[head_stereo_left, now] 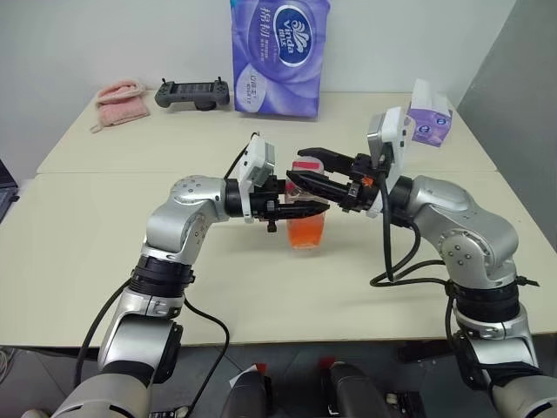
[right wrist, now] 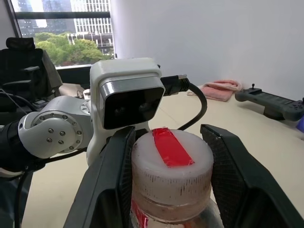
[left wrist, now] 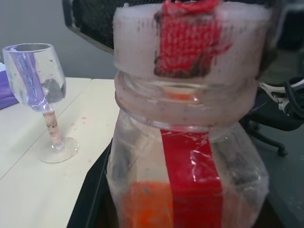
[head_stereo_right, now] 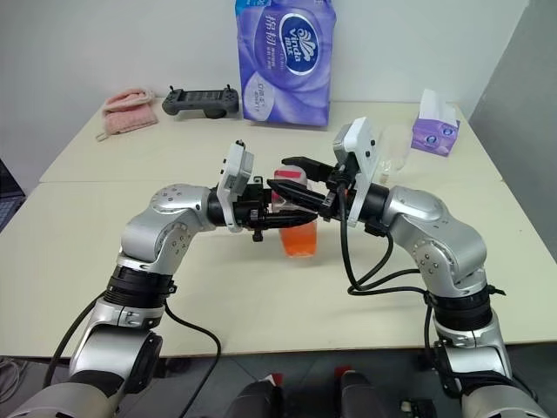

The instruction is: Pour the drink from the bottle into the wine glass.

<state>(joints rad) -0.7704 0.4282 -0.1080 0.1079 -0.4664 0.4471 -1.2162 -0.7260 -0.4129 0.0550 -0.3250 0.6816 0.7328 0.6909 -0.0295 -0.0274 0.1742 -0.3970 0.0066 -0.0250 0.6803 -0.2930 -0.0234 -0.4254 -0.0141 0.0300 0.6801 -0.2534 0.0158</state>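
Two pincers meet at the bottle: the left pincer is clenched on its body and holds it upright above the tabletop, probably so the cap can be unscrewed. The right pincer straddles the cap, both fingers touching it, already clamped. The wine glass waits empty, near on the tabletop.

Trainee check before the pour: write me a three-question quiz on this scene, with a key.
1. True or false: the cap is already off the bottle.
2. Which claw grips the bottle's body? A. left B. right C. neither
3. Fill in: the wine glass standing on the table is ___ of drink.

Key: 1. False, the cap still sits on the neck. 2. A, the left claw. 3. Empty.
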